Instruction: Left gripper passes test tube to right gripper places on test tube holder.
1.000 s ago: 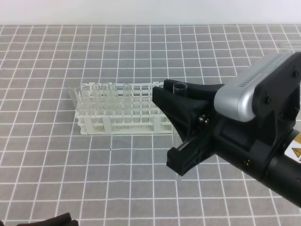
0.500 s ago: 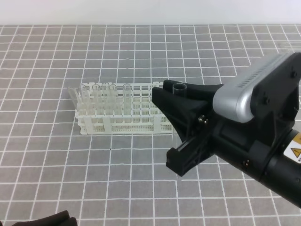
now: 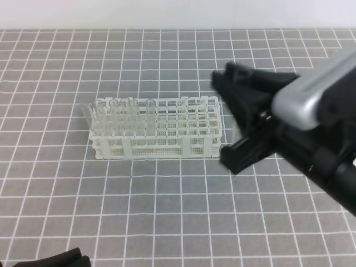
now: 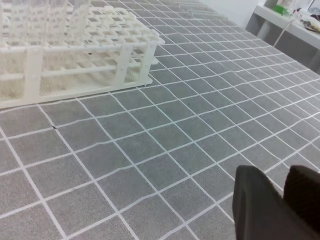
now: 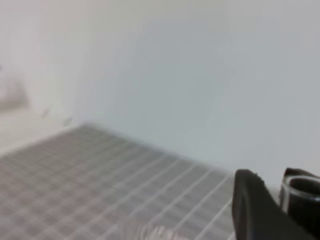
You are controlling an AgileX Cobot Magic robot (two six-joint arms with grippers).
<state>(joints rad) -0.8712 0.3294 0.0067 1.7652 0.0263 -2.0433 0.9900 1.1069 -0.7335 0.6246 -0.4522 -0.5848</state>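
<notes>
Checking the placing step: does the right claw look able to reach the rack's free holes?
Probably yes: the right claw hangs beside the rack, whose near holes look free; the standing tubes cluster at the far end.

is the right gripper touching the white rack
Apart. In the high view the right gripper hangs blurred in front of the rack's right end, but the right wrist view shows it raised well above the mat.

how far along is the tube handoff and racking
The handoff looks done: the left end effector sits low and apart with nothing seen in it. In hand: the right wrist view shows the test tube rim beside a finger of the right end effector, blurred, just right of the test tube holder. Left: lowering the tube into a free hole and releasing.
</notes>
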